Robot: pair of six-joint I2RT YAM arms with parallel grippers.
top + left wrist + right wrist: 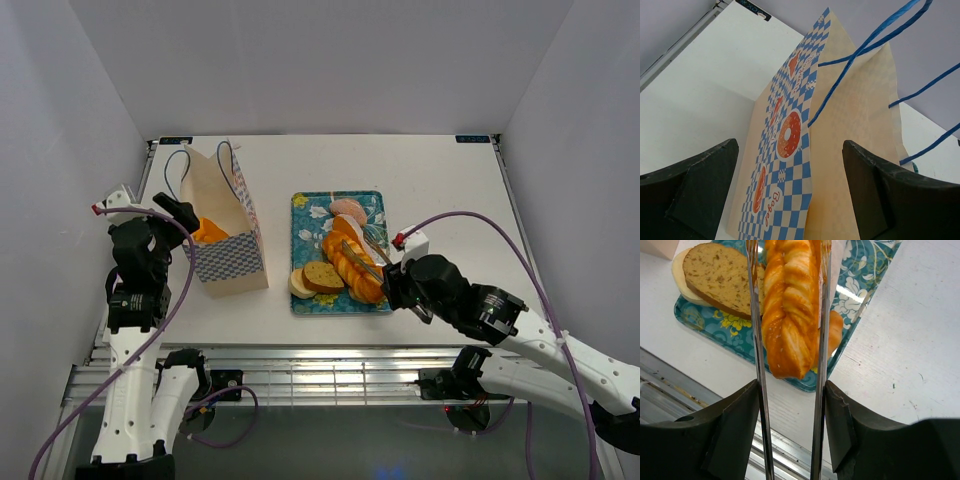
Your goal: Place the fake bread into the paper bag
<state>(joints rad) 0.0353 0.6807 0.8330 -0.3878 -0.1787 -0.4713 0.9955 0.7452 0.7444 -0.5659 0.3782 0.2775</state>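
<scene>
Most bread lies on the tray; one orange piece sits in the paper bag. We judge pick-up is underway: the right gripper clasps tongs whose blades hug a twisted loaf. Next we must lift it and carry it left over the bag's mouth. The left wrist view shows the left gripper gaping empty beside the bag.

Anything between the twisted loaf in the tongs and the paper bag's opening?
Nothing visible. Bare table separates the tray from the paper bag, whose mouth stands open; the left gripper sits on the bag's far side.
</scene>
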